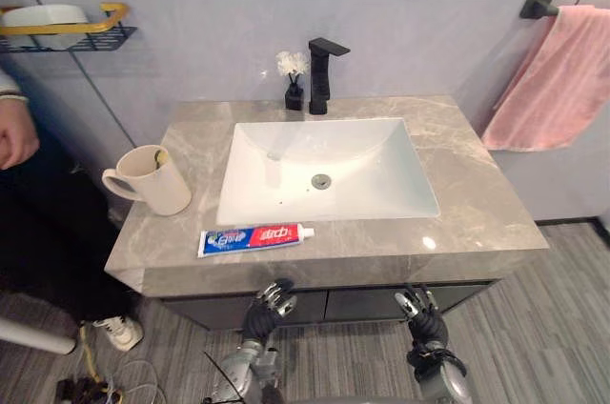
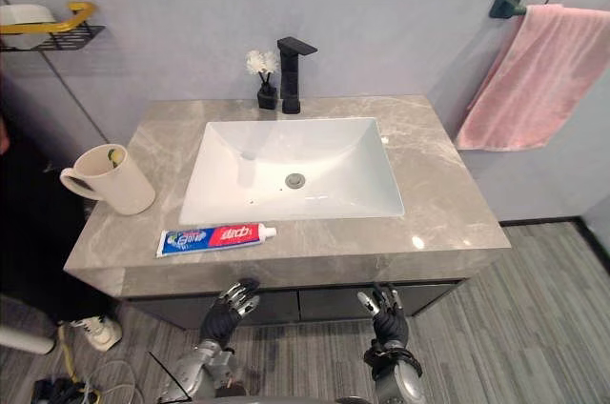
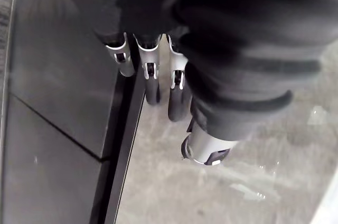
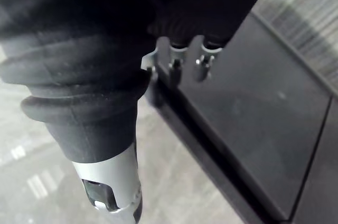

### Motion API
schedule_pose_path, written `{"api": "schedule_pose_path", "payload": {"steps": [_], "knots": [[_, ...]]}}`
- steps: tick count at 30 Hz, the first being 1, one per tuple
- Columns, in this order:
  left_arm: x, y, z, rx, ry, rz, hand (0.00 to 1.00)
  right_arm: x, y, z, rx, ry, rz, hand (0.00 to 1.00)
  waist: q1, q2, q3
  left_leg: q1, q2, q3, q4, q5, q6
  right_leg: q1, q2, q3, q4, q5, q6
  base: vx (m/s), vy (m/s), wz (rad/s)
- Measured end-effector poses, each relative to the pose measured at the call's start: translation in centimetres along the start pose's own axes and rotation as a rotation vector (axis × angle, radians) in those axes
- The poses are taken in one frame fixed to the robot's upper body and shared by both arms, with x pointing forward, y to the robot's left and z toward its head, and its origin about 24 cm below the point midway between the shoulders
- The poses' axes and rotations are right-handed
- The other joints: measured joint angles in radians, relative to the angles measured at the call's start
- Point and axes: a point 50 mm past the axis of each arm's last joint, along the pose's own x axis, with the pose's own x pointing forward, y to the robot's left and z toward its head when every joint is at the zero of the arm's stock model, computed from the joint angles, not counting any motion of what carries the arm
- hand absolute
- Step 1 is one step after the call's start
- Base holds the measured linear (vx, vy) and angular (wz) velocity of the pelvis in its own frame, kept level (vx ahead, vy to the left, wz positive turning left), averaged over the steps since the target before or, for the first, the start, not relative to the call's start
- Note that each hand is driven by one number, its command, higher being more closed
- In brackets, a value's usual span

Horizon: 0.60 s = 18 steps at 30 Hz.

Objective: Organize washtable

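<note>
Toothpaste tube (image 1: pixel 255 238) lies flat at seven o'clock from the sink (image 1: pixel 386 161), mug (image 1: pixel 157 183) at nine. It looks light, soft, slick: I judge a mid-body pinch safest. My left hand (image 1: pixel 270 304) and right hand (image 1: pixel 420 314) hang below the counter (image 1: pixel 462 171) front, fingers loose, empty.

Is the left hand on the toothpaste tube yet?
Apart. In the left eye view the left hand hangs below the front edge of the counter, while the toothpaste tube lies on top.
</note>
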Motion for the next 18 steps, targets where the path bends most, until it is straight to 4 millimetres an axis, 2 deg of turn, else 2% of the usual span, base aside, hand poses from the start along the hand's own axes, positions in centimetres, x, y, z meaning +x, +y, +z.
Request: {"api": "schedule_pose_path", "payload": {"steps": [3,4,6,7,8,9,12,14,16,18], "knots": [[-0.1,0.6,0.0,0.020,0.007,0.006,0.00,-0.2,-0.4,-0.9,-0.001,0.035,-0.017,0.00,0.000,-0.013,-0.011,0.034,-0.004,0.049,-0.067,0.021,0.022,-0.005,-0.016,0.020,-0.037,0.053,0.007,0.04,0.165,-0.26],[-0.1,0.6,0.0,0.019,0.009,0.008,0.00,-0.2,-0.6,-0.9,-0.009,0.036,-0.022,0.00,0.000,-0.014,-0.012,0.058,-0.006,0.069,-0.126,0.048,0.026,-0.011,-0.022,0.033,-0.048,0.068,0.006,-0.02,0.076,-0.40],[0.0,0.3,0.0,0.018,0.007,-0.005,0.00,-0.2,-1.6,-0.5,-0.013,0.022,-0.057,0.00,-0.009,0.005,-0.025,0.120,-0.004,0.120,-0.324,0.161,0.028,-0.055,-0.022,0.048,-0.067,0.121,0.007,-0.06,0.078,-0.50],[0.1,0.2,0.1,0.019,0.001,-0.007,0.00,-0.2,-1.8,-0.4,-0.017,0.019,-0.062,0.00,-0.012,0.016,-0.021,0.128,-0.004,0.134,-0.359,0.178,0.030,-0.068,-0.021,0.055,-0.070,0.126,0.008,-0.07,0.058,-0.54],[0.4,0.1,0.3,0.022,-0.006,-0.014,0.00,-0.1,-2.1,-0.2,-0.014,0.012,-0.078,0.00,-0.011,0.030,-0.015,0.133,-0.015,0.163,-0.405,0.207,0.037,-0.095,-0.025,0.073,-0.069,0.127,0.010,-0.11,0.067,-0.69],[0.8,0.0,0.4,0.022,-0.009,-0.013,0.00,0.0,-2.3,-0.3,-0.027,0.024,-0.087,0.00,-0.007,0.034,-0.011,0.129,-0.025,0.193,-0.408,0.213,0.041,-0.117,-0.029,0.100,-0.065,0.127,0.010,-0.12,0.058,-0.77],[1.0,0.0,0.5,0.019,-0.014,-0.002,0.00,-0.1,-2.5,-0.8,-0.039,0.048,-0.098,0.00,-0.009,0.026,-0.003,0.150,-0.040,0.239,-0.408,0.223,0.054,-0.122,-0.043,0.114,-0.057,0.126,0.010,-0.15,0.017,-0.53],[1.1,0.0,0.7,0.021,-0.022,-0.001,0.00,-0.2,-2.0,-1.3,-0.061,0.070,-0.073,0.00,-0.007,0.010,0.005,0.150,-0.044,0.239,-0.408,0.219,0.055,-0.122,-0.053,0.104,-0.051,0.116,0.010,-0.21,-0.007,-0.12],[1.2,0.0,0.9,0.013,-0.033,0.021,0.00,-0.2,-1.1,-1.8,-0.091,0.088,-0.035,0.00,-0.004,-0.020,0.016,0.145,-0.074,0.212,-0.414,0.223,0.055,-0.123,-0.078,0.069,-0.038,0.058,0.005,-0.23,-0.052,0.27],[1.0,-0.3,0.7,-0.005,-0.034,0.021,0.00,-0.4,-1.0,-2.0,-0.091,0.094,-0.028,0.00,-0.003,-0.011,0.017,0.118,-0.095,0.162,-0.415,0.222,0.055,-0.125,-0.089,0.020,-0.023,0.044,0.008,-0.24,-0.045,0.88]]}}
